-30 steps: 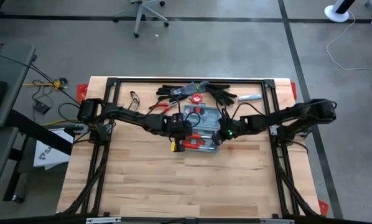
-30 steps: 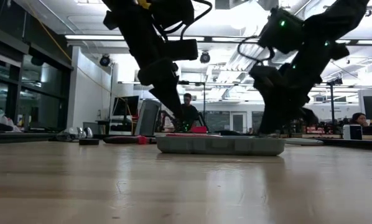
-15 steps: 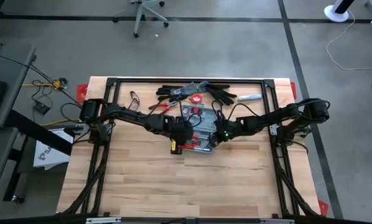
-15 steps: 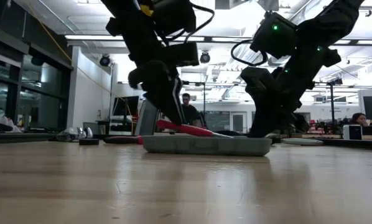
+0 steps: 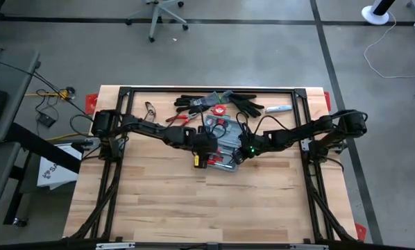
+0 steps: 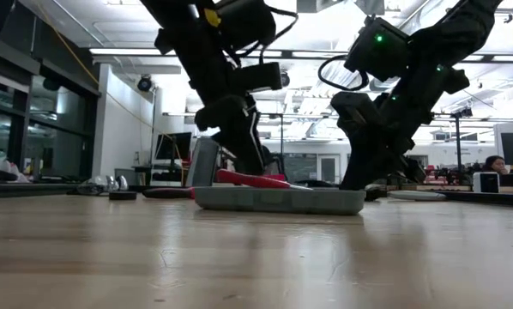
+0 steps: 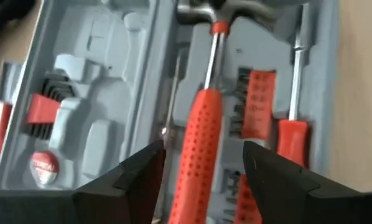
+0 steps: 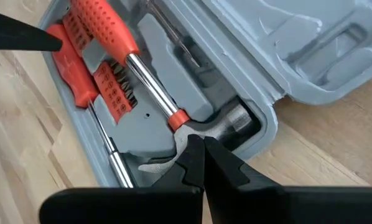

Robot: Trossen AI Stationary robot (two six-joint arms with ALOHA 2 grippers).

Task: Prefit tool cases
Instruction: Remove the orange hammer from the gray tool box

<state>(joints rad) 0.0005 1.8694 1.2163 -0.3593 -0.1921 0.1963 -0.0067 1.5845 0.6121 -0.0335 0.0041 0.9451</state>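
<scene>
Both arms reach in low to the middle of the table and almost meet. The left gripper [image 7: 201,171] points down with its two fingers [image 7: 133,177] spread wide apart. The right gripper [image 8: 201,155] has its fingers pressed tight together.

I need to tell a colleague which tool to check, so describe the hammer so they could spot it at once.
Start at the wooden table and find the open grey case near its middle, between the two arms. The hammer lies in the case half nearer the front edge, beside a red screwdriver. It alone has a fat dotted red grip, a shiny shaft and a steel claw head.
</scene>
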